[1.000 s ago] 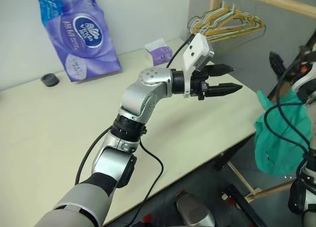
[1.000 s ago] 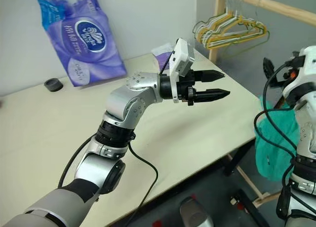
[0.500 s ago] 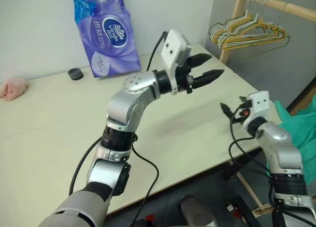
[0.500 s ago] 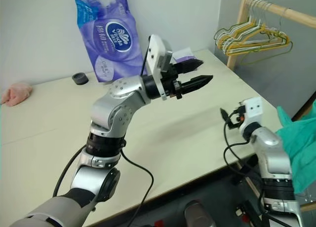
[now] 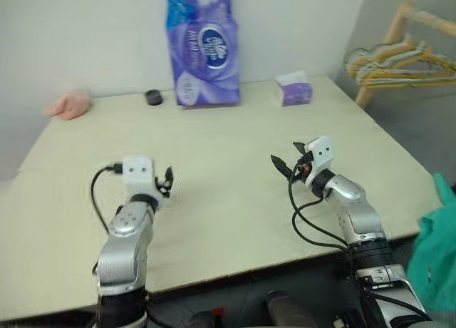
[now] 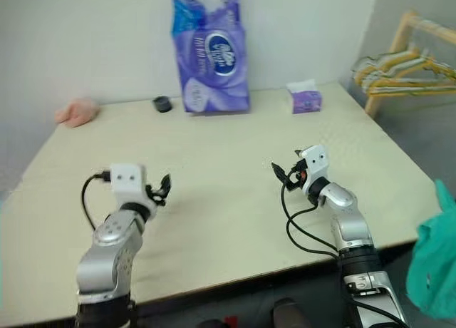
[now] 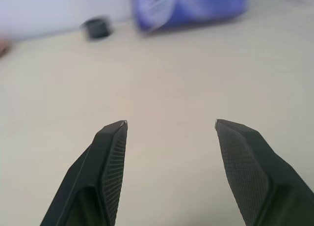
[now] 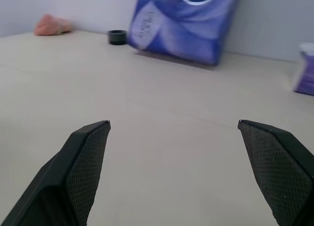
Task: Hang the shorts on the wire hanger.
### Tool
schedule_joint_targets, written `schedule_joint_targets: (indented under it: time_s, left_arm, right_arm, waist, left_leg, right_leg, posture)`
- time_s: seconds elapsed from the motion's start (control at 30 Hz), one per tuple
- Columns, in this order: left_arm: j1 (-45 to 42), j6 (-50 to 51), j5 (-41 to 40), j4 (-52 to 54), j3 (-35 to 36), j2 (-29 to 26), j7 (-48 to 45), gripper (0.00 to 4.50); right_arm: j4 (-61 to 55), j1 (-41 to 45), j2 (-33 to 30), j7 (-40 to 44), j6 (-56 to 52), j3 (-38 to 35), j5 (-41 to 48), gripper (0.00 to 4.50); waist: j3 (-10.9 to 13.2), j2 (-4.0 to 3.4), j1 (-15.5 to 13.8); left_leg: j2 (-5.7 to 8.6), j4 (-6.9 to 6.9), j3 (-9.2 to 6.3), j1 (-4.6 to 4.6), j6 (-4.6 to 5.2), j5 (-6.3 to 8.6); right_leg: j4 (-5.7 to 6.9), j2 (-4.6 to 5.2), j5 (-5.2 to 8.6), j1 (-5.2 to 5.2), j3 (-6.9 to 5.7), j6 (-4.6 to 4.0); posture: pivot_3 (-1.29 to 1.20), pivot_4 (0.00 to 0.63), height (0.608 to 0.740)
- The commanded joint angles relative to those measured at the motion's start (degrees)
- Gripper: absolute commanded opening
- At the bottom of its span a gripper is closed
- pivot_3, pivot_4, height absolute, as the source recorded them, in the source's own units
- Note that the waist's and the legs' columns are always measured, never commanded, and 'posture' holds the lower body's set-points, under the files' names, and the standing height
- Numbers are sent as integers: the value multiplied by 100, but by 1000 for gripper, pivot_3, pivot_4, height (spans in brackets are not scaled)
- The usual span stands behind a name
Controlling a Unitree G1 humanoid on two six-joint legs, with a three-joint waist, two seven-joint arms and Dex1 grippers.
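The teal-green shorts (image 6: 434, 260) hang past the table's right front corner, cut off by the picture's edge. Among the bunched hangers (image 5: 400, 60) at the far right I cannot pick out the wire hanger. My left gripper (image 5: 167, 182) hovers low over the near left part of the table, open, with nothing between its fingers (image 7: 113, 152). Low over the near right part, my right gripper (image 5: 288, 157) stands wide open and empty, well apart from the shorts. Bare tabletop lies ahead of its fingertips (image 8: 91, 147).
On the beige table (image 5: 228, 135), a tall purple tissue pack (image 5: 203, 46) stands at the back. A black cap (image 5: 152, 96) and a pink cloth lump (image 5: 69, 105) lie to its left, a small tissue box (image 5: 293, 93) to its right. A wooden rack (image 5: 393, 36) holds the hangers.
The view has swung left. My left arm dropped from high over the table to low at the near left. My right arm came away from the shorts, low over the table.
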State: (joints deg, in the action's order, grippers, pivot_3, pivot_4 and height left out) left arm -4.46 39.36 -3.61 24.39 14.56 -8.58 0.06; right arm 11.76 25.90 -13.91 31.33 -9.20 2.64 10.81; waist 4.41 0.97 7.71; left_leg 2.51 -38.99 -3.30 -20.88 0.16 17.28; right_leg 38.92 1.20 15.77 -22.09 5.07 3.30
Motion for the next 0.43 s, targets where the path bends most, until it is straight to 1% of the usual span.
schedule_joint_targets:
  time_s: [0.03,0.07,0.17,0.37,0.43]
  left_arm:
    - [154,-99,-94,344,225,223,235,3002]
    - [194,-98,-104,347,234,245,247,3002]
    - [264,-110,-15,380,175,206,268,3002]
    - [331,-129,24,408,244,179,394,3002]
    - [313,-184,28,394,195,90,309,3002]
  right_arm:
    - [-95,3,107,60,117,30,56,4450]
    - [-97,-11,160,43,123,52,48,4450]
    - [-89,-30,264,58,110,92,42,4450]
    - [135,107,383,40,185,78,-10,4450]
    - [204,158,392,53,230,72,-23,4450]
  waist:
    - [-18,11,-190]
    - [-25,15,-293]
    - [-32,27,-445]
    - [-32,25,-486]
    - [-32,25,-490]
  left_leg:
    - [0,0,-2,5,-1,-1]
    - [0,0,-2,8,-2,-1]
    - [0,-2,-4,10,-10,-7]
    - [-7,1,-3,11,-23,-15]
    - [-8,2,-4,11,-23,-15]
  right_leg:
    - [0,0,-2,0,-2,-4]
    - [-1,-1,-3,4,-2,-5]
    - [0,-4,-9,3,-5,-16]
    - [5,-13,-16,5,-7,-28]
    - [5,-15,-17,5,-9,-29]
  posture:
    - [-34,24,740]
    - [-34,24,740]
    - [-22,31,740]
    - [-2,44,740]
    - [-2,45,740]
